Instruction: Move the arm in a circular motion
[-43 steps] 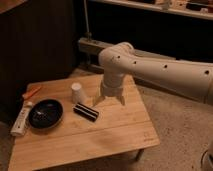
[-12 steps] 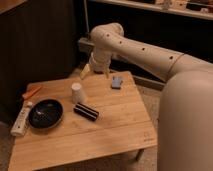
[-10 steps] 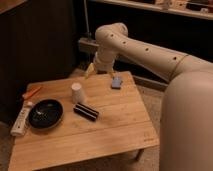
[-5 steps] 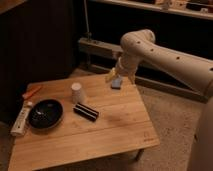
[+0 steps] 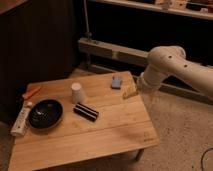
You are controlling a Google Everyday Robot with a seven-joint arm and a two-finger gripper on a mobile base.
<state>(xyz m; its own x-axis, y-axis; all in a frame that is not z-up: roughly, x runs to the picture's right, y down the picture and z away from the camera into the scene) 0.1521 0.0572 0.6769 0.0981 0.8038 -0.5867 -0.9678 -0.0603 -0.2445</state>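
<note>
Dark wood panelling and a shadowed shelf unit frame a low, pale wooden counter [image 5: 115, 135] standing on a speckled floor [image 5: 185, 140]. Reaching in from the right, the white arm [image 5: 172, 62] bends at a rounded elbow dotted with small dark holes and turns downward. Its pale tapered claw [image 5: 149, 97] hangs just off the counter's far right edge, with one of its yellowish fingers showing at that edge. The claw is open, and it touches nothing. Just left of the finger, a small blue object [image 5: 116, 82] rests near the back of the counter. A white cup [image 5: 76, 92] stands upright toward the middle, with a black rectangular bar [image 5: 86, 111] lying just in front of it. At the left, a black bowl [image 5: 45, 113] sits beside a white bottle [image 5: 20, 121] laid along the left edge, and an orange item [image 5: 31, 93] lies near the far left corner, well apart from the arm.
</note>
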